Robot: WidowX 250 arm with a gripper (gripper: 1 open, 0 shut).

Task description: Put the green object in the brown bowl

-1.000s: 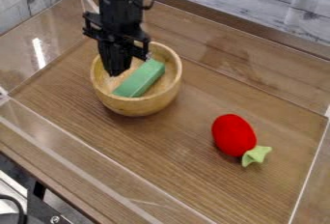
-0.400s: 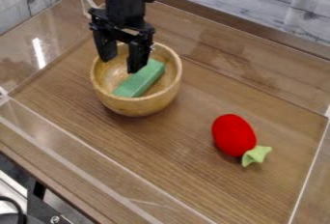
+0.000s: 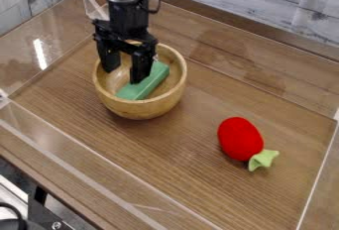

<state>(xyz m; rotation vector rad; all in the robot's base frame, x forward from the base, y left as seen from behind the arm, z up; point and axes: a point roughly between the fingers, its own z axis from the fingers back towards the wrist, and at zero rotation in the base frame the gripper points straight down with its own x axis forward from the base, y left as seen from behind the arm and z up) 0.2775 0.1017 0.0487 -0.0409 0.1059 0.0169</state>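
Observation:
The green object, a flat green block, lies tilted inside the brown bowl, leaning against the bowl's right inner wall. My black gripper points straight down over the bowl's left half. It is open, its two fingers spread apart, with nothing between them. The right finger stands just left of the block's upper end, partly covering it.
A red strawberry-like toy with a pale green leaf lies on the wooden table to the bowl's right. Clear plastic walls ring the work area on all sides.
The gripper opened from shut beside the green block, which still rests in the bowl. The hand sank slightly over the bowl's left half.

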